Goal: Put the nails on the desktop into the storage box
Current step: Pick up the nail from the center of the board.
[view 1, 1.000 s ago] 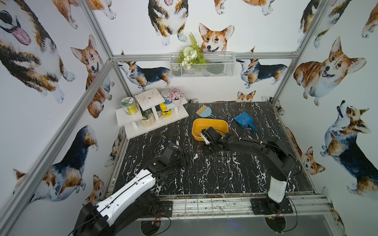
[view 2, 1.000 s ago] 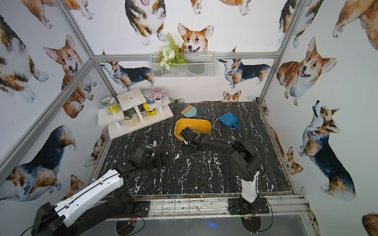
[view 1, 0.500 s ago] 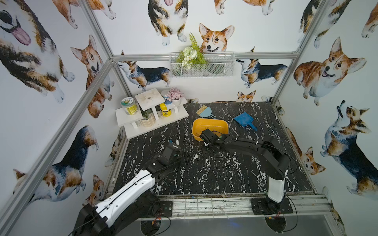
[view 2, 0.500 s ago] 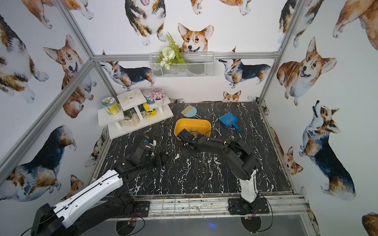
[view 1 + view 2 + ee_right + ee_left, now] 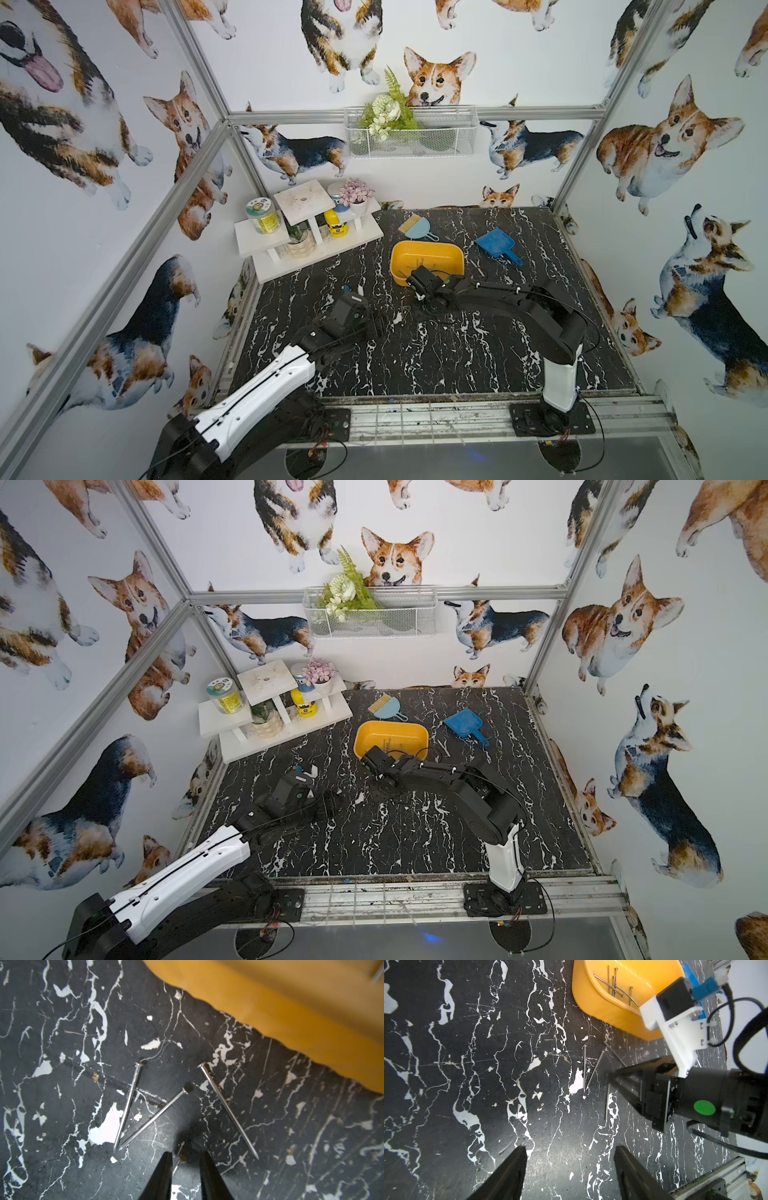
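The yellow-orange storage box [image 5: 454, 254] [image 5: 417, 734] stands mid-back on the black marbled desktop [image 5: 457, 365], with several nails [image 5: 614, 985] lying inside it. More nails lie on the desktop just in front of the box: three ahead of my right gripper [image 5: 128, 1103] [image 5: 154, 1118] [image 5: 227, 1109]. A fourth nail [image 5: 176, 1166] lies between that gripper's fingers. My right gripper [image 5: 186, 1153] [image 5: 424, 305] points down at the desktop, jaws narrowly open, with space on both sides of the nail. My left gripper [image 5: 570, 1150] [image 5: 380, 324] hovers wide open and empty to the left.
A blue dustpan [image 5: 496, 245] lies right of the box and a light-blue brush [image 5: 415, 227] behind it. A white tiered shelf [image 5: 307, 237] with jars and pots fills the back left corner. A wire basket [image 5: 409, 133] hangs on the back wall.
My right arm has reached a little further left and lowered its gripper onto the nails in front of the box; its jaws narrowed slightly. The left arm has not moved.
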Controlling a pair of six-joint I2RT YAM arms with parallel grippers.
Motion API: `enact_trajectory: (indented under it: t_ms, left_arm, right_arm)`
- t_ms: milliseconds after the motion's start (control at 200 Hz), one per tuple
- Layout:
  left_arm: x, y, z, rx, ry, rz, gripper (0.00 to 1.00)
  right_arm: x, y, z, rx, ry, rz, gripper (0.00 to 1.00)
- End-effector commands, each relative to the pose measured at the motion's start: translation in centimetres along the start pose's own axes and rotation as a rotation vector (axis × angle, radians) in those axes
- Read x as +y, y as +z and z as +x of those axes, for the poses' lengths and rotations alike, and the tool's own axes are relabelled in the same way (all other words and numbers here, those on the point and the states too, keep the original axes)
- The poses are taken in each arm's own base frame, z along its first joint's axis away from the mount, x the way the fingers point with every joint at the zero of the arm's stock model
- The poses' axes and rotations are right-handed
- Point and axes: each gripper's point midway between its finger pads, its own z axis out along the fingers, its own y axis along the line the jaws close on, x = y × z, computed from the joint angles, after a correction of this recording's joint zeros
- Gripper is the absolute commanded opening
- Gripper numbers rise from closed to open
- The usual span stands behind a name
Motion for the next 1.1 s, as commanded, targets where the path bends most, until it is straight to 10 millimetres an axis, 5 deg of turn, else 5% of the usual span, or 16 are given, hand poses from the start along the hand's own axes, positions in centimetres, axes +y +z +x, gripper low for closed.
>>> enact_trajectory:
  t_ms: [0, 1096]
  left_arm:
    - [0.0, -0.1, -0.2, -0.013, 0.001, 0.000, 0.73]
    - [0.3, -0.3, 0.0, -0.019, -0.006, 0.003, 0.73]
  right_arm:
    - [0.0, 0.3, 0.1, 0.000, 0.009, -0.001, 0.29]
    - [-0.2, 0.8, 2.0, 0.025, -0.002, 0.026, 0.24]
